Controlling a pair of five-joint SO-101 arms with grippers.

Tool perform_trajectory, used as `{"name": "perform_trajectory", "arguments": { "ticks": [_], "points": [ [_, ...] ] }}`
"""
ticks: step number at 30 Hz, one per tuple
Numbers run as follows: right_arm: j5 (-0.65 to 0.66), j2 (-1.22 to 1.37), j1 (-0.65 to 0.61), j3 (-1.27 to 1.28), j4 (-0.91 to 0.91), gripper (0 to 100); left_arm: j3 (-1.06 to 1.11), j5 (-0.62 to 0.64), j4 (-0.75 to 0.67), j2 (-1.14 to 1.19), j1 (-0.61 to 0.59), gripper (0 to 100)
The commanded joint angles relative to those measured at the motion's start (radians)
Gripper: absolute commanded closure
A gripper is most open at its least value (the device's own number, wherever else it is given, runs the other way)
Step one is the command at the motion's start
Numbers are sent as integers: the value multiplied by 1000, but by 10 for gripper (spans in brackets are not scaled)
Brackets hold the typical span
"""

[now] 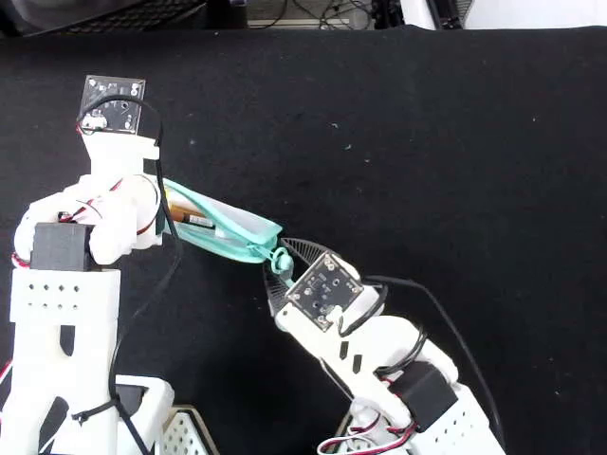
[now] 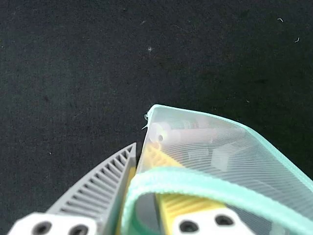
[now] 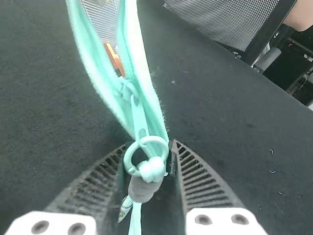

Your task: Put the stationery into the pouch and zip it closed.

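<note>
Pouch [image 1: 237, 227], one, in left end effector [image 2: 145, 164], zipper pull [image 3: 145, 170] between open fingers of right end effector [image 3: 149, 146]

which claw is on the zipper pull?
The right claw, part open around the teal zipper pull; the left claw clamps the pouch at its other end.
</note>
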Motion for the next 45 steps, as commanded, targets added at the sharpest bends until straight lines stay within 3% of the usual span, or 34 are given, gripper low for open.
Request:
{"name": "perform_trajectory", "arguments": {
  "ticks": [1,10,24,30,34,45],
  "points": [
    [5,-12,9,-42,-2,906,74,-5,-11,23,15,970],
    [97,-12,6,-48,-2,986,76,-5,-11,23,15,970],
    [95,-10,11,-139,-35,982,74,-5,-11,23,15,970],
    [86,-7,12,-140,-41,900,74,-5,-11,23,15,970],
    [95,-1,12,-139,-43,984,74,-5,-11,23,15,970],
    [97,1,12,-229,-29,986,65,-2,-11,14,15,970]
  ]
}}
